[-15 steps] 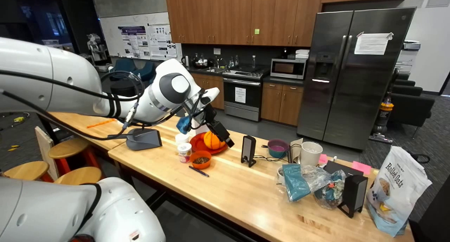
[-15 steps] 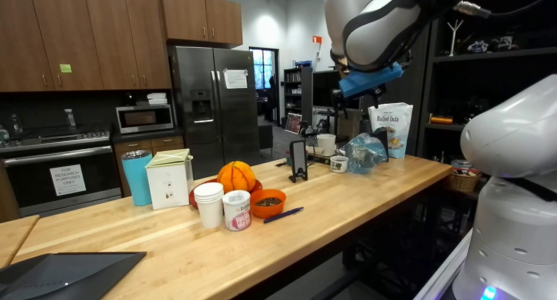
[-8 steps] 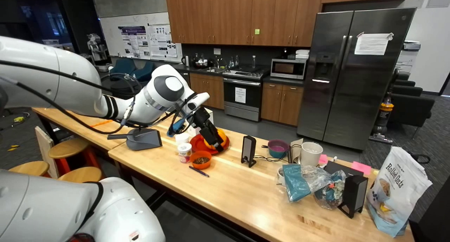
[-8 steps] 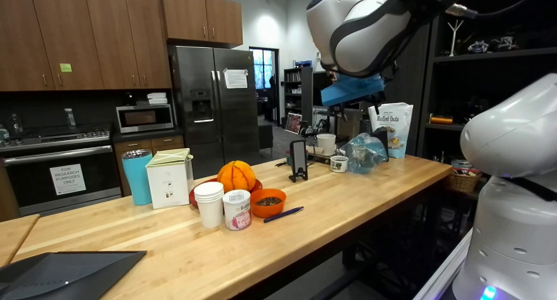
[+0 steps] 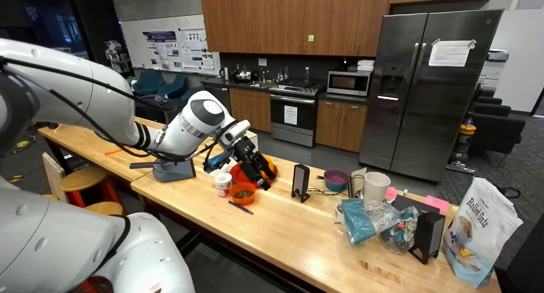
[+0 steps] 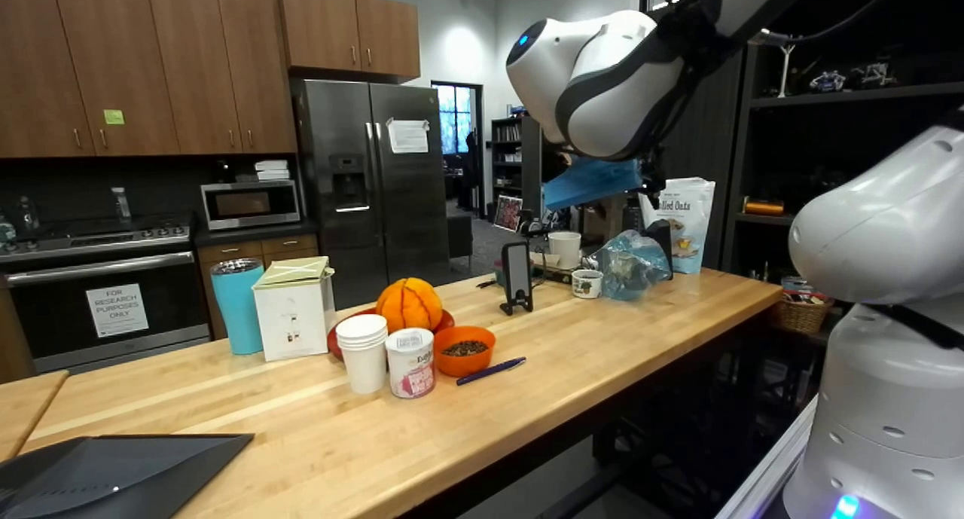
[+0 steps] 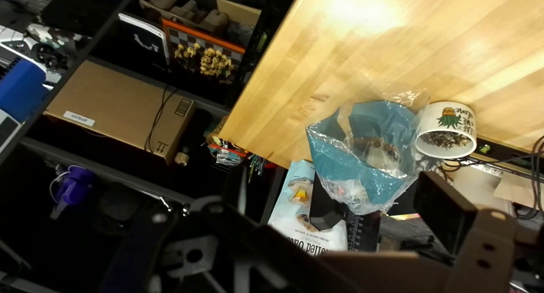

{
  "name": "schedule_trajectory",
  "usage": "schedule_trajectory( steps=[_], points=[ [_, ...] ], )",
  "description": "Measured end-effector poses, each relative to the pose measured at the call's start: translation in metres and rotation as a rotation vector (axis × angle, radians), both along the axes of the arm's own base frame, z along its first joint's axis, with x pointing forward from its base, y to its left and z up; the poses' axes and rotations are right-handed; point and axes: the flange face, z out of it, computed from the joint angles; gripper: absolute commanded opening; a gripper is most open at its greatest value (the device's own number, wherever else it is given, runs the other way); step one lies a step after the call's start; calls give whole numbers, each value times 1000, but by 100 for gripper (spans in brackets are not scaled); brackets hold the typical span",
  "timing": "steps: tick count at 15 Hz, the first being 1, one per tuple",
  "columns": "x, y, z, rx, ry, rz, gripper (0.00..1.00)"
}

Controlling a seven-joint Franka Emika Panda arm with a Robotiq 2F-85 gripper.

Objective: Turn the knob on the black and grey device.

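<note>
Two upright black and grey devices stand on the wooden table. The middle one (image 5: 300, 181) also shows in an exterior view (image 6: 517, 274). The end one (image 5: 428, 235) stands beside the oats bag and is partly hidden by a plastic bag in an exterior view (image 6: 660, 240). In the wrist view its black housing (image 7: 325, 206) shows beyond my fingers. I cannot make out a knob on either. My gripper (image 5: 262, 180) hovers high above the table, apart from both devices. In the wrist view my gripper (image 7: 335, 189) has its fingers wide apart with nothing between them.
A blue and clear plastic bag (image 7: 361, 157), a pineapple mug (image 7: 446, 118) and an oats bag (image 5: 476, 229) stand toward the table's end. An orange bowl (image 6: 465, 357), a pumpkin (image 6: 409, 304), a can (image 6: 411, 364), paper cups (image 6: 363, 357) and a pen (image 6: 491, 370) lie toward the other end.
My arm has swung and lowered. The gripper has moved down and a little left in an exterior view, in front of the pumpkin. The objects on the table have not moved.
</note>
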Motion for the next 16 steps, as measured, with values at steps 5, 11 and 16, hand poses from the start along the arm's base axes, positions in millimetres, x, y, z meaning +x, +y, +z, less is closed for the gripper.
schedule_trajectory(
  steps=[5,11,16],
  points=[
    [3,1,26,28,-87,-9,100],
    [18,5,38,-176,-139,225,100],
    [18,13,18,-434,-78,477,100]
  ],
)
